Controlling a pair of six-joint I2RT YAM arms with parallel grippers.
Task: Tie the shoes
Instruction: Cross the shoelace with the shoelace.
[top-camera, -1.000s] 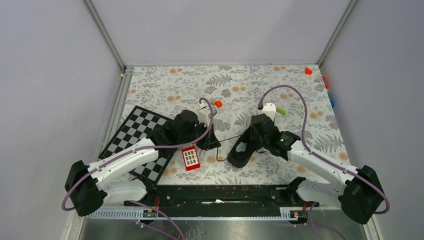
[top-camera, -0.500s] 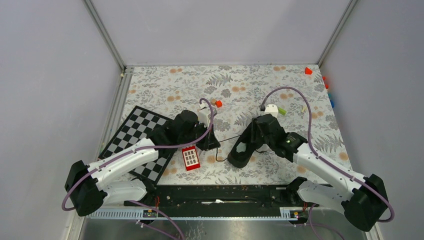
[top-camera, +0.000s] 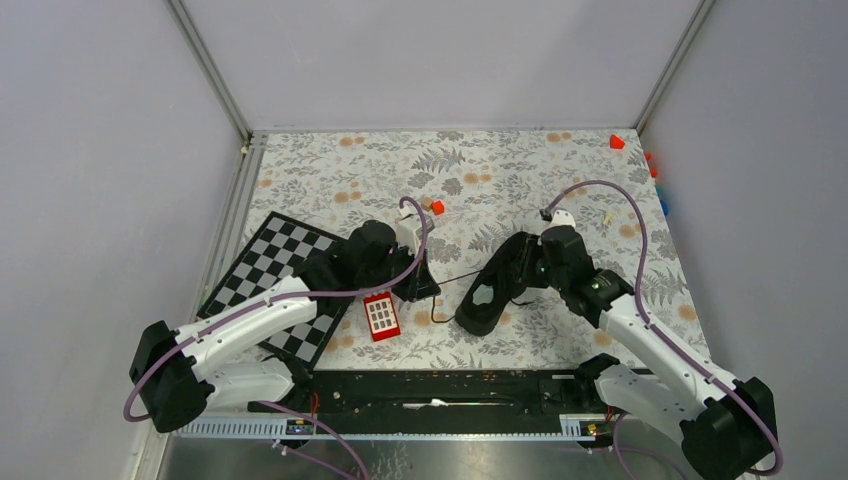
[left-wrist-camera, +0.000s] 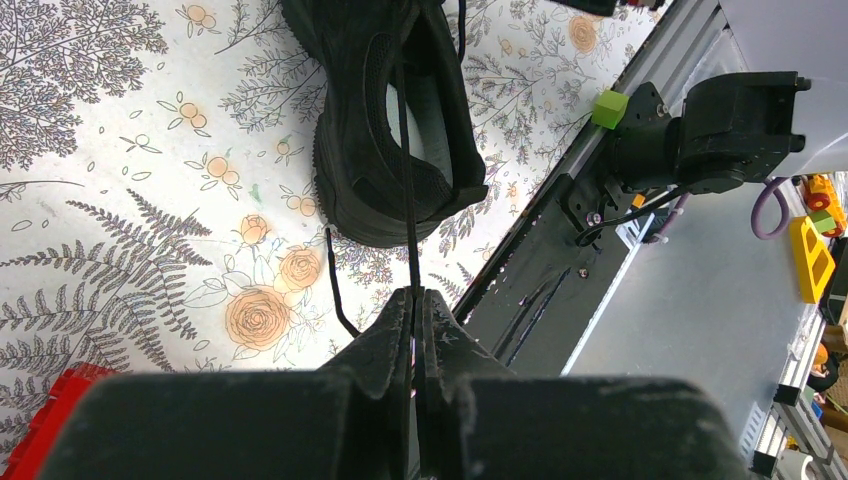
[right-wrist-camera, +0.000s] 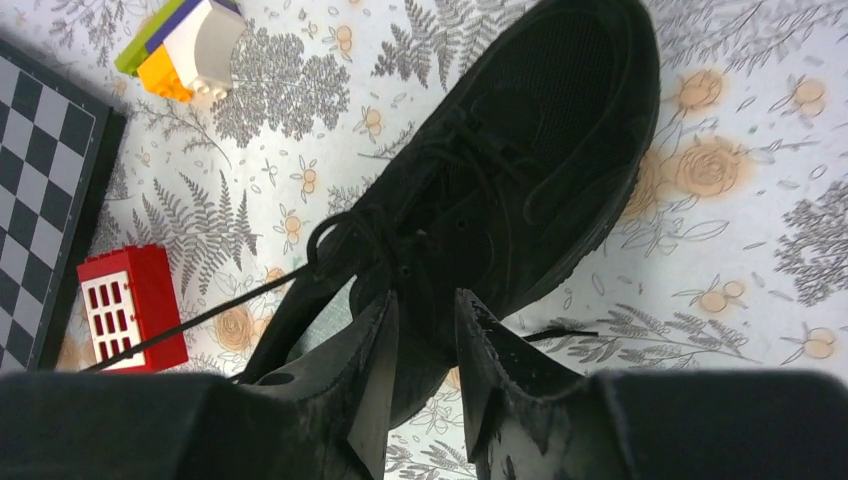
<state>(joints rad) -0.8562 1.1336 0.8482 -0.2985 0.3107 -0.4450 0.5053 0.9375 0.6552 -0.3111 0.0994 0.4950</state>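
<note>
The black shoe (top-camera: 492, 287) lies on the floral table mat, toe toward the back right, its pale insole showing. My left gripper (top-camera: 425, 284) is to its left, shut (left-wrist-camera: 415, 292) on a thin black lace (left-wrist-camera: 405, 180) that runs taut from the shoe (left-wrist-camera: 400, 120) to the jaws. A second lace end curls on the mat beside it. My right gripper (top-camera: 527, 272) hovers at the shoe's right side. In the right wrist view its jaws (right-wrist-camera: 426, 296) stand apart with nothing between them, and the shoe (right-wrist-camera: 520, 170) sits behind the gap.
A red block with white windows (top-camera: 382, 316) lies left of the shoe's heel, next to a chessboard (top-camera: 268, 268). A small white-and-orange block cluster (right-wrist-camera: 185, 40) sits behind the left gripper. More small blocks (top-camera: 617, 142) lie at the back right. A black rail (top-camera: 440, 390) runs along the near edge.
My right gripper has turned, its wrist swinging to the right while its fingertips hardly moved, and its jaws have narrowed. The left gripper and the lace have not moved.
</note>
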